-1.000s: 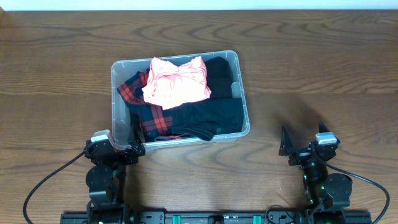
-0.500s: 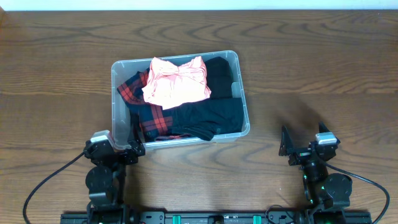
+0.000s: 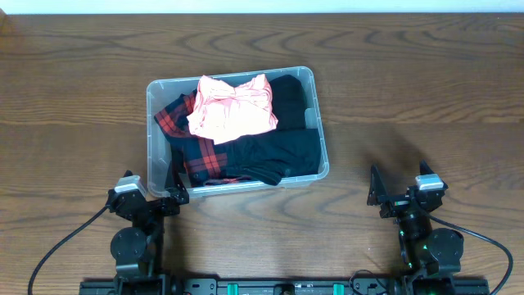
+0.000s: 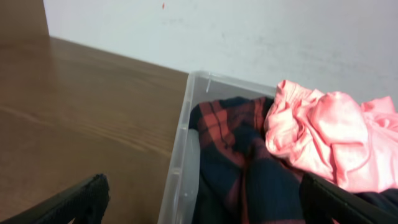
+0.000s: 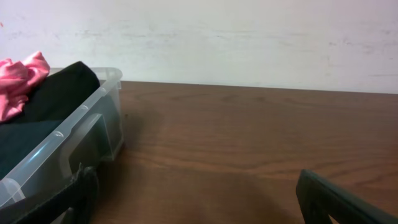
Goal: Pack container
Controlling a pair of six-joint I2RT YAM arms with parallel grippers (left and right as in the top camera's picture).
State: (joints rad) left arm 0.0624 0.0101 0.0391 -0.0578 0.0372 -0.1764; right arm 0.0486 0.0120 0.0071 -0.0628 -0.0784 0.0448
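Clear plastic box (image 3: 161, 90): see-through, smooth, round corners. Sits on brown wood table (image 3: 409, 82).
Box full of soft, crumpled clothes: pink top (image 3: 233, 106), red-black check shirt (image 3: 196, 152), black cloth (image 3: 282, 147).
Box just ahead of left gripper (image 3: 150, 193), off to left of right gripper (image 3: 399, 187).
Both grippers' fingers wide apart, holding nothing.

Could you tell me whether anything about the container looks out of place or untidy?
The pink garment lies crumpled, heaped above the rim of the container, over a plaid garment and a black garment. The container sits slightly askew on the table.
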